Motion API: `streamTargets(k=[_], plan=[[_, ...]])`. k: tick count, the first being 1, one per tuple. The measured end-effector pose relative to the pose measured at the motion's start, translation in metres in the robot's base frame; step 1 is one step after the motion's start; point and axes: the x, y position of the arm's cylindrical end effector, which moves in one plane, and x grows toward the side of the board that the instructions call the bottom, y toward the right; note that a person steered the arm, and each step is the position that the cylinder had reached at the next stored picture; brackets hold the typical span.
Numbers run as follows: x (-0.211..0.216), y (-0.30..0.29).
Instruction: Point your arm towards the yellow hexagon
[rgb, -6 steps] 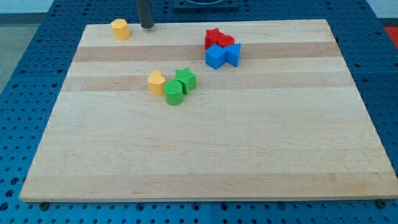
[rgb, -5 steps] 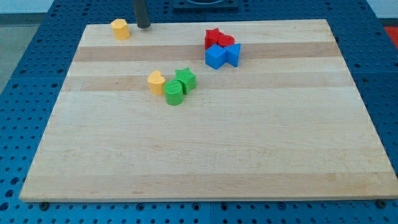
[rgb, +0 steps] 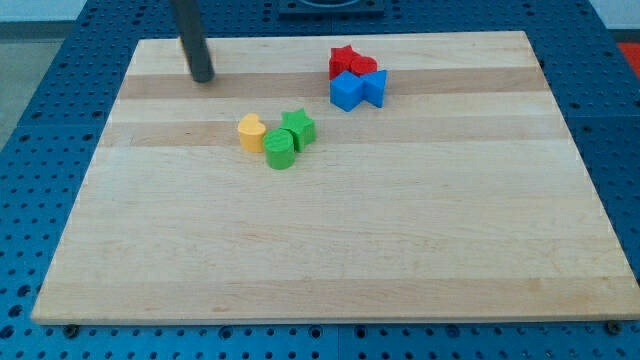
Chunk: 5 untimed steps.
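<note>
My tip (rgb: 203, 77) rests on the wooden board (rgb: 330, 250) near the view's top left. The yellow hexagon does not show in the camera view; the dark rod stands over the spot near the top left edge where it was. A second yellow block (rgb: 251, 131), rounded, lies lower and to the right of my tip, touching a green cylinder (rgb: 280, 149) and close to a green star (rgb: 298, 127).
A red star (rgb: 343, 59) and another red block (rgb: 366, 66) sit at the top centre. Two blue blocks (rgb: 347, 91) (rgb: 375, 86) lie just below them, touching. A blue perforated table surrounds the board.
The rod has moved left and toward the view's bottom, from right of the yellow hexagon to in front of it. The hexagon no longer shows. The other blocks have not moved.
</note>
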Motion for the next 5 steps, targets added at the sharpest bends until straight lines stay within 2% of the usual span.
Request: streamTargets(k=[1, 2, 4, 5], plan=[[0.0, -0.053], [-0.02, -0.082], [-0.083, -0.084], [-0.085, -0.084]])
